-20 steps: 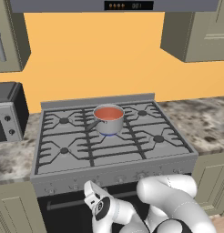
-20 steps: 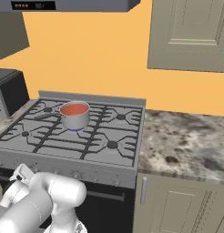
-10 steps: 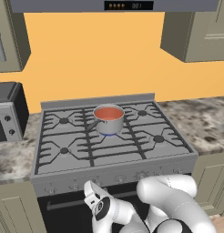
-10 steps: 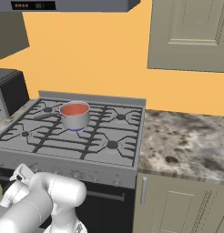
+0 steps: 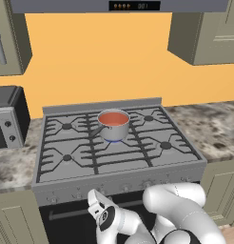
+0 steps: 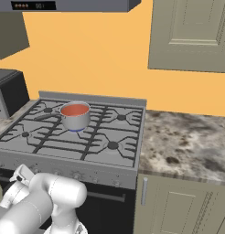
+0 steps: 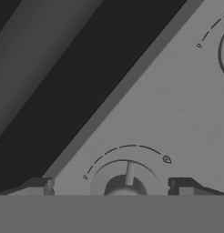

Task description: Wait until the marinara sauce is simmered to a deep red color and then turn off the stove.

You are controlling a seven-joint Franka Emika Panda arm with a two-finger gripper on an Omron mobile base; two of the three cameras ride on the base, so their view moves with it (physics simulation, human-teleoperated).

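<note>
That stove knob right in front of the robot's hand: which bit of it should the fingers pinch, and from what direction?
Probably the raised ridge across the round knob, pinched from its two flat sides, coming straight at the stove's front panel. The ridge is the one narrow part standing out from the face. The open gripper already has a fingertip on each side of the knob, so it would likely only need to roll to line up with the ridge.

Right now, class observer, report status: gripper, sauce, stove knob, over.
Gripper open, fingertips straddling a stove front knob. Marinara sauce orange-red in saucepan, blue flame under it. Nothing blocking the knob.
</note>
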